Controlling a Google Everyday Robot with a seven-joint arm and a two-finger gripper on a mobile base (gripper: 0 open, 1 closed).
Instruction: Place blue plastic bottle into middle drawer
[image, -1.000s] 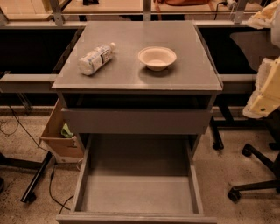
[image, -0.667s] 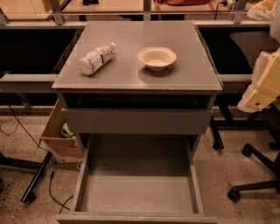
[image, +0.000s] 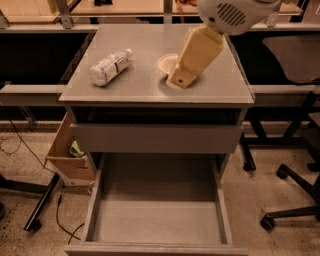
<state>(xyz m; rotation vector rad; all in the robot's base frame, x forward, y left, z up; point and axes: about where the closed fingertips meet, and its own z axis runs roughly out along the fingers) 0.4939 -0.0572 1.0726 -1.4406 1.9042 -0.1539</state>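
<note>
The blue plastic bottle (image: 110, 66) lies on its side on the left half of the grey cabinet top (image: 125, 90), white cap pointing to the back right. The middle drawer (image: 92, 210) is pulled out at the bottom of the view, and its flat floor is bare. My arm reaches in from the top right. My gripper (image: 180, 80) is at the arm's lower end, above the cabinet top to the right of the bottle and apart from it. It covers most of the beige bowl (image: 164, 62).
The upper drawer (image: 155, 138) is pushed nearly in above the open one. A cardboard box (image: 65, 155) stands on the floor at the cabinet's left. Office chair bases (image: 295, 200) are on the right. Cables lie on the floor at left. Dark desks flank the cabinet.
My arm has swung from the right edge of the view to above the cabinet top and now covers most of the bowl. The bottle and the drawers have not moved.
</note>
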